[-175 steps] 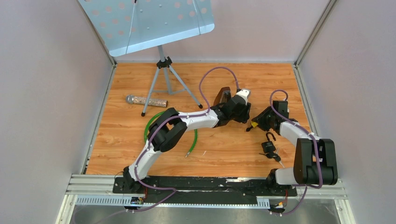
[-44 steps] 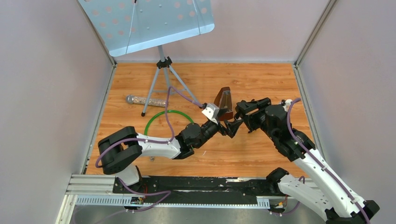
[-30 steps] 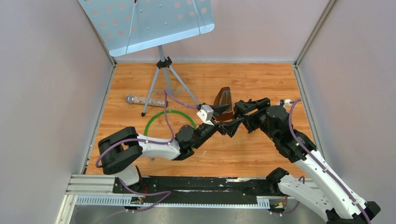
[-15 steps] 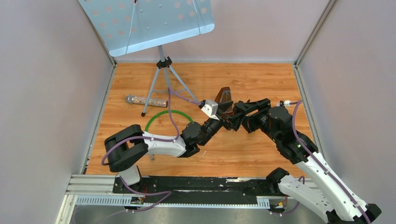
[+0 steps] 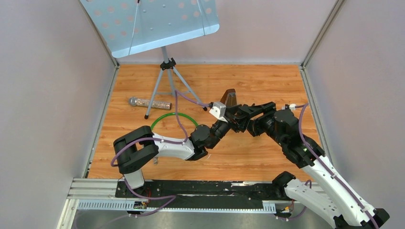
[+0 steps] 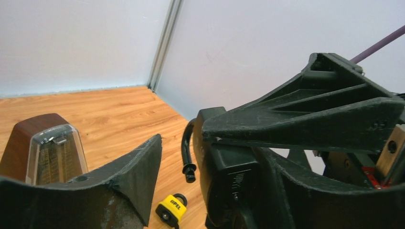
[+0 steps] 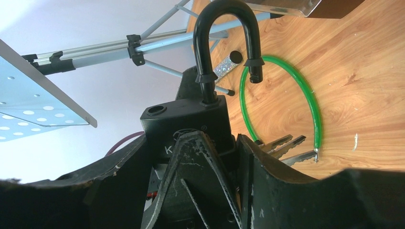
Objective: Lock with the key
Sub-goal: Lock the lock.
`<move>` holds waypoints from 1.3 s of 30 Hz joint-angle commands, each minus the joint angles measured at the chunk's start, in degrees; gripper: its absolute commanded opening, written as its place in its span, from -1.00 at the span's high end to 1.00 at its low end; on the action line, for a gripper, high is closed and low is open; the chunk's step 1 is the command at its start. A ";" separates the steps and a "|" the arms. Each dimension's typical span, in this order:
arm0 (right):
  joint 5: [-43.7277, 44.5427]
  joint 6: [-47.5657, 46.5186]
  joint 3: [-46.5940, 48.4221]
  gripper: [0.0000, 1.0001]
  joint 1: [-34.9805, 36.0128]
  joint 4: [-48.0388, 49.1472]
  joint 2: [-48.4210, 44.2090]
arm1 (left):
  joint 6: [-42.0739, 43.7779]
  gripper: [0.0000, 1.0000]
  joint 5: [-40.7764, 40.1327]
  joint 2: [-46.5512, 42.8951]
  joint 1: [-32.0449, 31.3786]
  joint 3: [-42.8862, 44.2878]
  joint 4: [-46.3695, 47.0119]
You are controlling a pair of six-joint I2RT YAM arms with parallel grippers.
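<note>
The left end effector [image 6: 210, 157] has its fingers apart, one tip free on the left and the other close beside the padlock [image 7: 186, 117] — it grips nothing. The padlock is held in the air above the middle of the table [image 5: 267, 76]. Its black body is clamped between the fingers of the right end effector [image 7: 191, 140], and the shackle [image 7: 224, 14] stands open with its free leg out of its hole. Keys [image 7: 282, 143] show just beside the body, partly hidden by a finger; whether one sits in the cylinder cannot be told.

The step in hand looks to be bringing the left fingers onto the lock. To do it well, the right should hold the body steady and square while the left closes slowly on one part only — shackle or key. The free leg should line up over its hole before any press, since a skewed push would likely twist the body in the grasp.

On the wood-grain table, from the left, are a microphone [image 5: 143, 102], the tripod of a music stand [image 5: 165, 78], a green cable loop [image 5: 162, 121], a metronome [image 6: 47, 148] and a small yellow padlock [image 6: 172, 207] marked OPEL. Plain pale walls [image 5: 47, 95] close in the sides and the back.
</note>
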 commanded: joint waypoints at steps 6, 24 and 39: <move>-1.26 1.78 0.82 0.35 0.20 7.97 -1.94 | 1.10 0.42 -0.47 0.42 -0.34 0.91 3.91; 5.09 -34.84 0.63 -0.92 0.20 -0.03 -13.19 | -9.01 1.00 24.99 -24.43 9.90 1.60 -43.05; -29.33 -63.16 4.26 -0.89 0.20 17.71 1.97 | -41.91 1.00 54.19 -37.94 27.37 6.78 -64.26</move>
